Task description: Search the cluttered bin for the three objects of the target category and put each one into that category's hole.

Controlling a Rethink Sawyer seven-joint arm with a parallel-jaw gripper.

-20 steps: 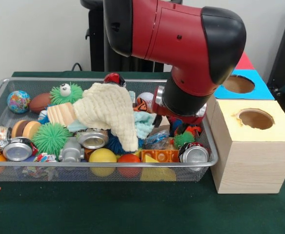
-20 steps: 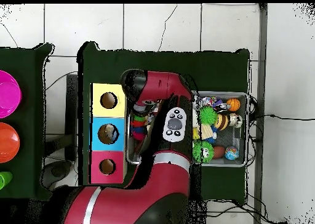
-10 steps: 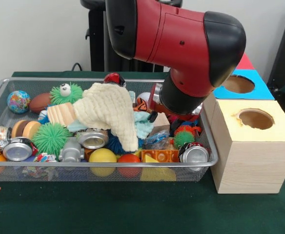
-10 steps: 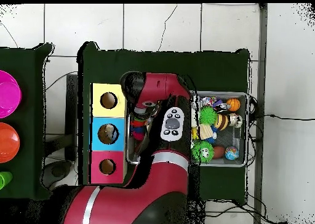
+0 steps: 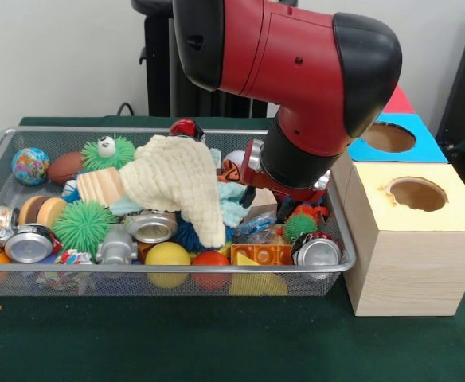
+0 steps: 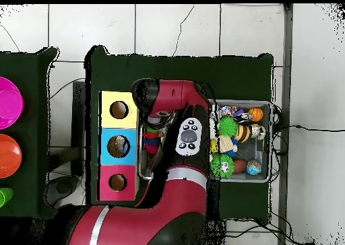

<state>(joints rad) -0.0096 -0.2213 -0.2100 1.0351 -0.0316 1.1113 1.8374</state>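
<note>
Green cloth table (image 5: 177,342), white wall behind. The pincer (image 5: 284,199) sits low in the cluttered wire bin (image 5: 161,278); whether it is apart or together, I cannot tell.

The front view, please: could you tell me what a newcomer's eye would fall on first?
The bulky red and black arm fills the top middle, bending down into the right end of the wire bin. Left of it, a cream cloth drapes over the heap of toys. At the right stands the wooden box with its round holes.
</note>
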